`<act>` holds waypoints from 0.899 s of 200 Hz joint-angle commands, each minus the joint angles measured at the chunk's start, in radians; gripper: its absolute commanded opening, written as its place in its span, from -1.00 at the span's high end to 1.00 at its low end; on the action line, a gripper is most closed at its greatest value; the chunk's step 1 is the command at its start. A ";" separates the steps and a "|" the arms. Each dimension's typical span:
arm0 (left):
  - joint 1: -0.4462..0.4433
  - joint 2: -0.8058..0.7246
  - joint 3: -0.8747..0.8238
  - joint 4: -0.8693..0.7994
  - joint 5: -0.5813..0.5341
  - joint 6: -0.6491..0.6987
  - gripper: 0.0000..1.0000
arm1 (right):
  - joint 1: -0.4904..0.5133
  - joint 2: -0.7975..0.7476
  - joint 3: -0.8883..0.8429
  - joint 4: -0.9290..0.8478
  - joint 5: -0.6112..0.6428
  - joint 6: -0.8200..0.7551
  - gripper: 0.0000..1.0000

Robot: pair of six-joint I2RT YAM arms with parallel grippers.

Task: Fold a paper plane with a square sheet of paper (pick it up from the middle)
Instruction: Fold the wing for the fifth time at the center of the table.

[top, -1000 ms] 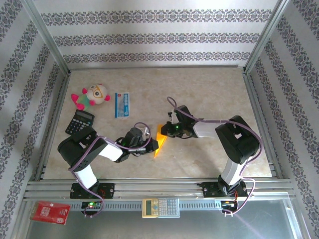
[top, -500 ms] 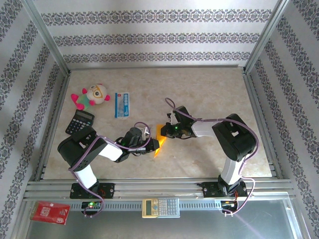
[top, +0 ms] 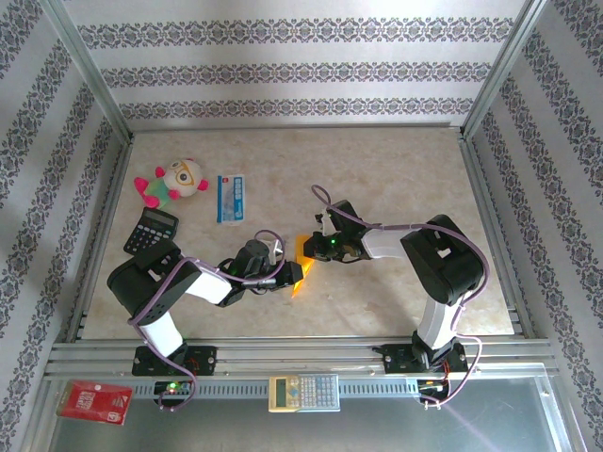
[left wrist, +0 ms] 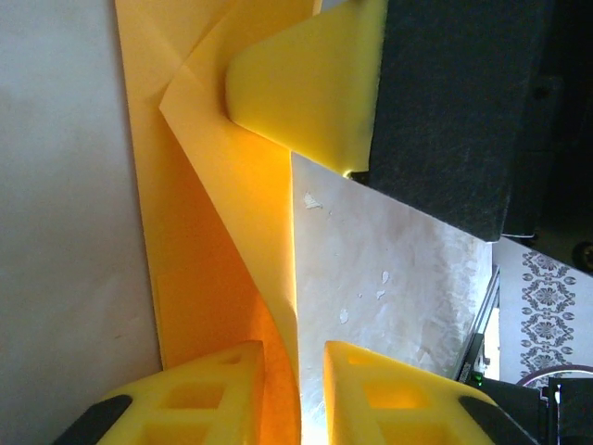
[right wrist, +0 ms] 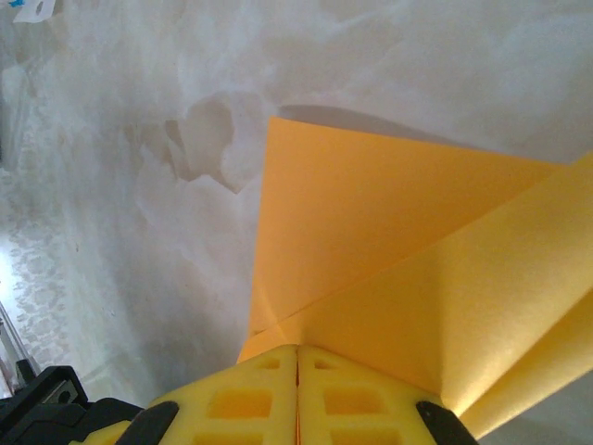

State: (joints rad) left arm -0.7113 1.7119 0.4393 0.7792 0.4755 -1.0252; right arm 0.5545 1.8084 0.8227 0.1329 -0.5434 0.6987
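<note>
The orange-yellow sheet of paper (top: 300,256), partly folded with diagonal creases, lies near the middle of the table between my two grippers. My left gripper (top: 294,273) is at its near left edge. In the left wrist view its jaws (left wrist: 294,357) stand slightly apart, open, with a raised flap of the paper (left wrist: 213,185) running loosely through the gap. My right gripper (top: 314,247) comes from the right and is shut on the paper's far corner. The right wrist view shows its fingers (right wrist: 297,350) pressed together on the folded paper (right wrist: 389,241).
A plush toy (top: 174,181), a blue-and-white packet (top: 231,198) and a black calculator (top: 151,231) lie at the left of the table. A beige calculator (top: 303,392) and a red packet (top: 94,402) sit on the front rail. Metal frame posts line the sides.
My left gripper's jaws have parted from shut to slightly open around the flap. The right gripper stays shut on the paper.
</note>
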 commanded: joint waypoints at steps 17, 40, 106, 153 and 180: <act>0.016 0.028 0.026 -0.115 -0.042 0.031 0.49 | 0.008 0.014 0.024 -0.015 -0.020 -0.034 0.84; 0.017 0.038 0.037 -0.128 -0.042 0.031 0.65 | 0.008 0.015 0.031 -0.019 -0.029 -0.036 0.85; 0.017 0.046 0.028 -0.136 -0.049 0.015 1.00 | -0.017 -0.051 0.054 -0.066 -0.042 -0.053 0.81; 0.018 0.055 0.027 -0.145 -0.056 0.003 1.00 | -0.062 -0.131 0.029 -0.102 -0.036 -0.073 0.81; 0.018 0.061 0.028 -0.150 -0.058 -0.001 1.00 | -0.058 -0.114 0.020 -0.096 -0.043 -0.072 0.81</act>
State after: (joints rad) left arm -0.7048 1.7271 0.4656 0.7174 0.4706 -1.0229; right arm 0.4923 1.6917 0.8566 0.0574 -0.5701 0.6502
